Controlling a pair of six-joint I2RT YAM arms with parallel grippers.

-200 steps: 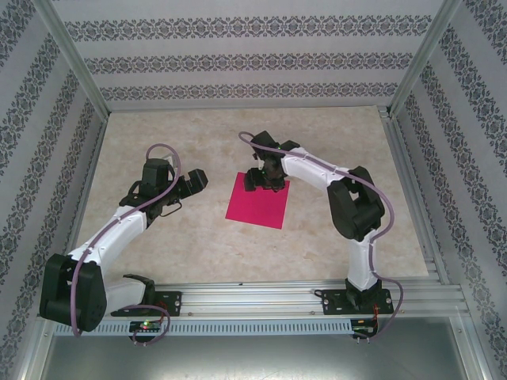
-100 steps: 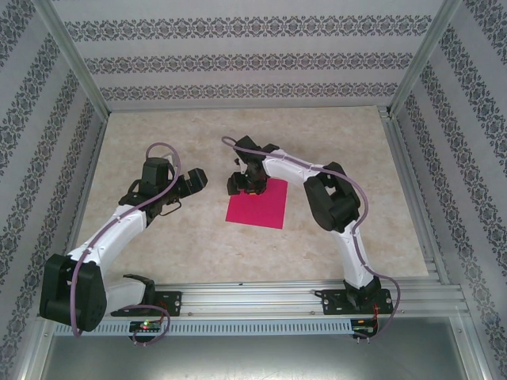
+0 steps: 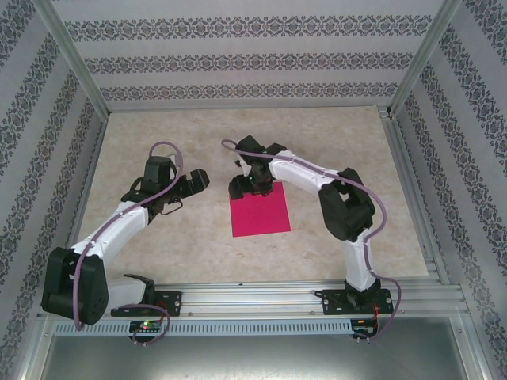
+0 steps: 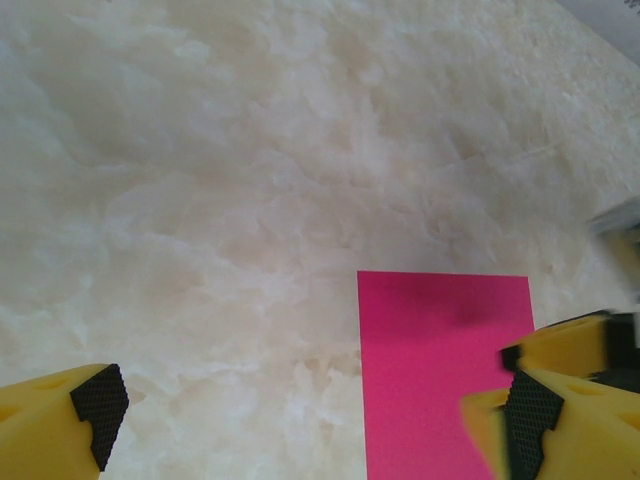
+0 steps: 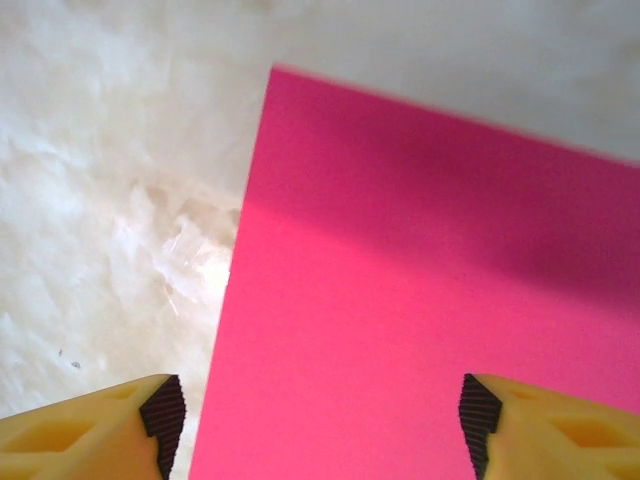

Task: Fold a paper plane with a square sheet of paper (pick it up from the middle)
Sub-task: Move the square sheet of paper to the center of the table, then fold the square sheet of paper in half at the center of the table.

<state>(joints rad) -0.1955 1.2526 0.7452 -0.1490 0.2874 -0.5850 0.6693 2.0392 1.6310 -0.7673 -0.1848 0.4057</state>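
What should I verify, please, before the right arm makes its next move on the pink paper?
1. The square sheet of paper lies flat and unfolded on the table: ok.
2. The right gripper is open, with nothing between its fingers: ok.
3. The right gripper is over the sheet's middle: not ok; it straddles the sheet's left edge near the far corner.
4. The left gripper is open and apart from the sheet: ok.
5. The right gripper's fingertips are clear of the paper's surface: cannot tell.
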